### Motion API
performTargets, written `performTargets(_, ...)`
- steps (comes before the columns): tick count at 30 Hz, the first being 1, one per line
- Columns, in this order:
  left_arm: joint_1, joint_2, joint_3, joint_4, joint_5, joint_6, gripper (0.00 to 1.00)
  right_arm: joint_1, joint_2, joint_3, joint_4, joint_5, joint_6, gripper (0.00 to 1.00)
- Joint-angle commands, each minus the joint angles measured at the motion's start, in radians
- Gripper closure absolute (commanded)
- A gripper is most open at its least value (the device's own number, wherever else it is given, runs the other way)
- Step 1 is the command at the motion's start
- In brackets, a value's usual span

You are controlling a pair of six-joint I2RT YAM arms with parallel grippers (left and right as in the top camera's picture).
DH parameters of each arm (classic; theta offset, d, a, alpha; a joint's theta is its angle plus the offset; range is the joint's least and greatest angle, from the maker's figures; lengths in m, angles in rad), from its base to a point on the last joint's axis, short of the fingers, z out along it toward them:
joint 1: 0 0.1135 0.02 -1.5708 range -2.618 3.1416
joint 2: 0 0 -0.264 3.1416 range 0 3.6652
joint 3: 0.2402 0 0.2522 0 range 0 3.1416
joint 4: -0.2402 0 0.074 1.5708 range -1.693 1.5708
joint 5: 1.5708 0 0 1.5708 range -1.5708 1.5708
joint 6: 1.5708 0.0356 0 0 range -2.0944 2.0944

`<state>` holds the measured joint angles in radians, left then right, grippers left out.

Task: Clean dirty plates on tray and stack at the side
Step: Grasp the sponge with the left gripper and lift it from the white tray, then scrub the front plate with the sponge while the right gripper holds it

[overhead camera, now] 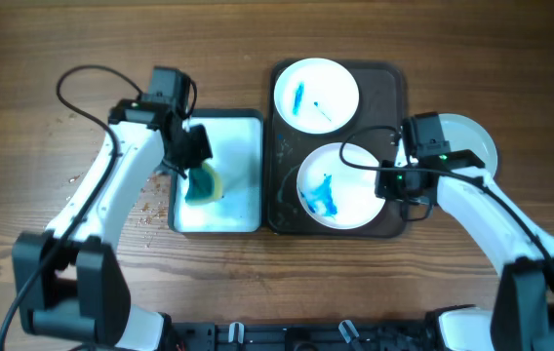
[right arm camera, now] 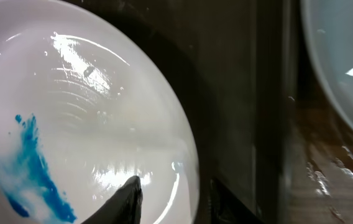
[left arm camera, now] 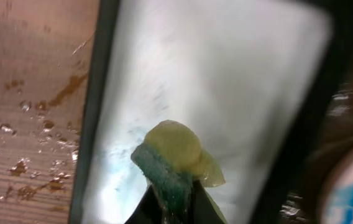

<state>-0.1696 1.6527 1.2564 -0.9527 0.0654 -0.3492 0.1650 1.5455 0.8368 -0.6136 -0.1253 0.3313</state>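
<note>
Left to right, as I view it from my console. Left gripper (left arm camera: 175, 198): clamped on a yellow-and-green sponge (left arm camera: 175, 152), held over the white tray (overhead camera: 241, 210). Dark brown tray (overhead camera: 282, 210): carries two blue-smeared plates, the far plate (overhead camera: 316, 93) and the near plate (overhead camera: 340, 185). Right gripper (right arm camera: 176, 202): jaws parted, astride the near plate's right rim. The third plate (overhead camera: 480, 136) lies on the wooden table (overhead camera: 43, 58), just right of the dark brown tray.
</note>
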Motion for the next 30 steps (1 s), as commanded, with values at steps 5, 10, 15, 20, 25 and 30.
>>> performTargets(5,-0.211,-0.013,0.053,0.108,0.232,-0.030,0.96,0.004,0.159,0.019,0.061,-0.078,-0.026,0.85)
performTargets(10,-0.362,0.115,0.053,0.242,0.180,-0.126,0.96,0.004,0.160,0.019,0.057,-0.078,-0.013,0.96)
performTargets(15,-0.435,0.299,0.053,0.447,0.180,-0.138,0.96,0.004,0.160,0.019,0.053,-0.078,-0.014,0.96)
performTargets(20,-0.512,0.432,0.053,0.599,0.179,-0.137,0.96,0.004,0.160,0.019,0.048,-0.078,-0.013,0.96)
performTargets(25,-0.575,0.476,0.053,0.545,-0.111,-0.114,0.96,0.004,0.160,0.019,0.041,-0.078,-0.013,0.96)
performTargets(30,-0.566,0.476,0.054,0.426,-0.520,0.063,0.96,0.004,0.160,0.019,0.040,-0.078,-0.014,0.96)
